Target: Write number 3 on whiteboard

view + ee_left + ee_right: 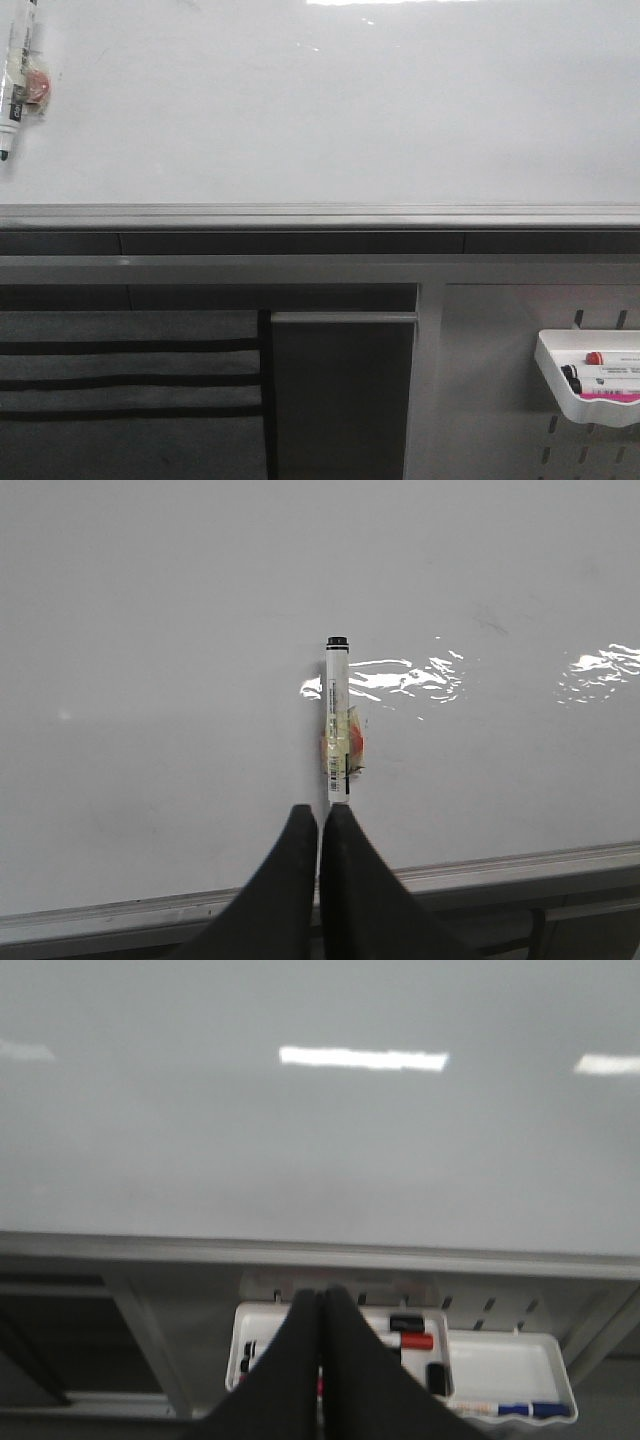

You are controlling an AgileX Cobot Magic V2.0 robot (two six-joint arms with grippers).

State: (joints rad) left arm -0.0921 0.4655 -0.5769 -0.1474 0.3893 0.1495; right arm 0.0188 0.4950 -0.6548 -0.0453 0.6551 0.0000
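marker: a white-barrelled pen [338, 715] is upright against the whiteboard, its long axis running up along the surface from the left gripper's fingertips, dark tip end at the far end. A small red-orange wrapped thing is beside and behind the barrel.

tip vs board: the tip is seen right at the glossy surface, but whether it's actually touching can't be told, no ink is seen under it.

where on the board: in the front view the marker [16, 75] is spotted at the far left of the whiteboard [330, 100], well above the grey rail [320, 215].

number 3: not drawn yet, no stroke is seen in any view.

left hand: not gripping the marker, fingers nearly together with nothing between them.

right hand: the right gripper [320, 1305] is pressed closed with nothing gripped, hanging below the rail in front of the white tray [500, 1365] of spare markers.

nearer arm: the left 1, obviously; the stroke is judged to be its job, probably after a shift rightward along the rail.
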